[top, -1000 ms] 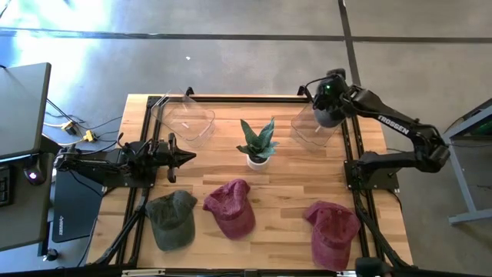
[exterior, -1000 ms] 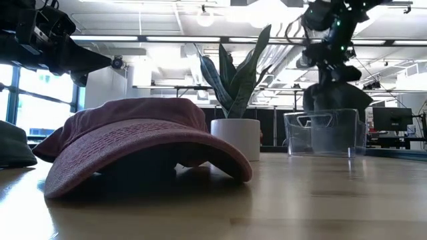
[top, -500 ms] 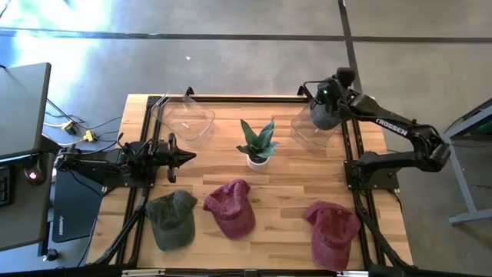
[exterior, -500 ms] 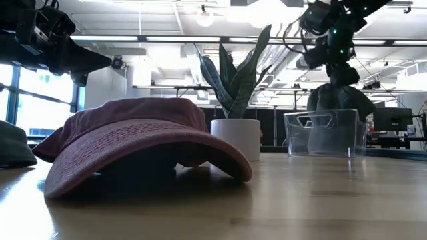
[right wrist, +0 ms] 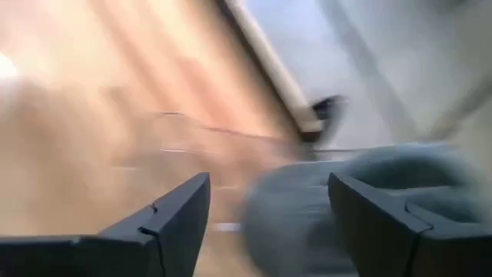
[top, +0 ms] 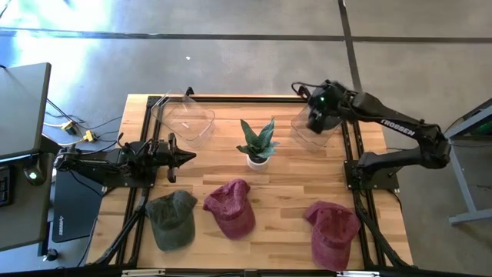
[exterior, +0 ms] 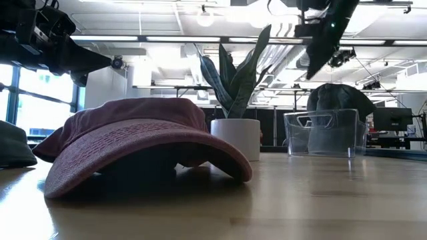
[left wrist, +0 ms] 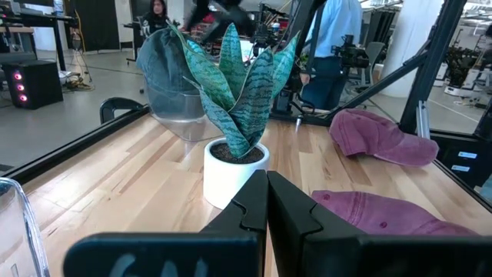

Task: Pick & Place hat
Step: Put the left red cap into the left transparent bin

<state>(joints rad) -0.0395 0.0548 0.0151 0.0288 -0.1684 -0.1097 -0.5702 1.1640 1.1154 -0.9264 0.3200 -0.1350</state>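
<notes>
At the table's left edge the left arm lies low over the wood, its left gripper (top: 184, 157) pointing toward the middle; the left wrist view shows its two dark fingers (left wrist: 265, 201) pressed together with nothing between them. Behind it, near the far edge, stands an empty clear bin (top: 187, 118). In front of that arm, near the front edge, lies a green cap (top: 172, 218), and just beside it, to the right, a maroon cap (top: 230, 208); the two look close, though whether they touch cannot be told. The low view is filled by this maroon cap, brim toward the camera.

At the table's middle a striped-leaf plant (top: 258, 139) stands upright in a small white pot (left wrist: 234, 169).

To the right, near the far edge, a second clear bin (top: 311, 128) holds a grey-blue cap (exterior: 339, 101), which bulges above the bin's rim. The right gripper (top: 316, 112) hovers over this bin, apart from the cap; the right wrist view shows its fingers (right wrist: 181, 211) spread wide and empty, with the blurred grey cap beneath them. White lettering reading "TROSSEN" (top: 398, 125) runs along the right arm's forearm. Near the front right corner lies another maroon cap (top: 333, 230), well apart from the others.
</notes>
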